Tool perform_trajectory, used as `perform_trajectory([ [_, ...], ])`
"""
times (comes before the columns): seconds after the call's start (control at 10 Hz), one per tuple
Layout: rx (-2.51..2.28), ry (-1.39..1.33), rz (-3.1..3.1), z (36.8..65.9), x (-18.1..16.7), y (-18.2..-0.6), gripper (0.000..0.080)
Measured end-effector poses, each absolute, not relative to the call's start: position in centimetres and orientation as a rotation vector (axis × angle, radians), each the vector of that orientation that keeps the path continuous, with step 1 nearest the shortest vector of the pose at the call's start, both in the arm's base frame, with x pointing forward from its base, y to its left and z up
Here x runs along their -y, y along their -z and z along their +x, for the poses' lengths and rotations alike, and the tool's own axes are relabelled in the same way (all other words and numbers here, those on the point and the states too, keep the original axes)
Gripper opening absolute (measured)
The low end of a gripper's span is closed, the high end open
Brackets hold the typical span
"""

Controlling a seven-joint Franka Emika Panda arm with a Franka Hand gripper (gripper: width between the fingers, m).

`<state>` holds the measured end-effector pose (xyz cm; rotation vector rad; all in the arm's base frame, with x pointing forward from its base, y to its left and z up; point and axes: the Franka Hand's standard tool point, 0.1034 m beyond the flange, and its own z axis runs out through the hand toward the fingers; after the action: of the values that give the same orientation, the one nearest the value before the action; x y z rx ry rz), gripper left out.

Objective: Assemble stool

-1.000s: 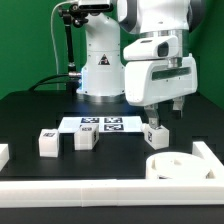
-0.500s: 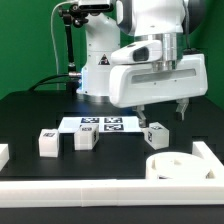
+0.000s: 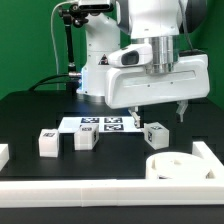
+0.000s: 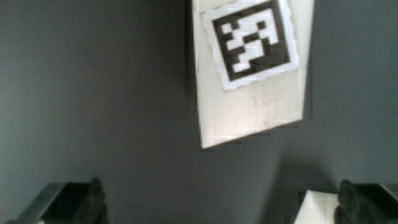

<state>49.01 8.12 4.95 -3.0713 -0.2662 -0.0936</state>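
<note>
My gripper [image 3: 159, 112] hangs open just above the table, its fingers spread wide and nothing between them. A white tagged stool leg [image 3: 155, 136] lies right below it and a little toward the camera, untouched. In the wrist view that leg [image 4: 249, 70] lies ahead of my gripper [image 4: 221, 205], whose dark fingertips [image 4: 71, 202] stand far apart. Two more legs [image 3: 46, 143] [image 3: 86, 138] lie toward the exterior view's left. The round rimmed seat disc [image 3: 175, 166] rests at the front on the exterior view's right.
The marker board [image 3: 103, 124] lies flat behind the legs, in front of the robot base. A long white border rail [image 3: 100, 190] runs along the front edge, with a side arm running back at the exterior view's right.
The wrist has turned, so the fingers now spread wider across the exterior view than before. The leg below has not moved.
</note>
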Motion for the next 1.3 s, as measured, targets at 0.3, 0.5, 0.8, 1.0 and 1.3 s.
perform_trajectory([
  [0.3, 0.326, -0.23, -3.112, 47.9, -9.2, -4.2, 0.0649],
  [0.5, 0.325, -0.445, -3.098, 47.8, -9.2, -4.0, 0.0649],
  [0.8, 0.332, -0.767, -3.052, 47.3, -9.1, -4.0, 0.0649],
  [1.0, 0.353, -0.917, -3.063, 48.1, -8.7, -4.1, 0.0649],
  [1.3, 0.354, -0.955, -3.052, 47.8, -8.7, -4.0, 0.0649],
])
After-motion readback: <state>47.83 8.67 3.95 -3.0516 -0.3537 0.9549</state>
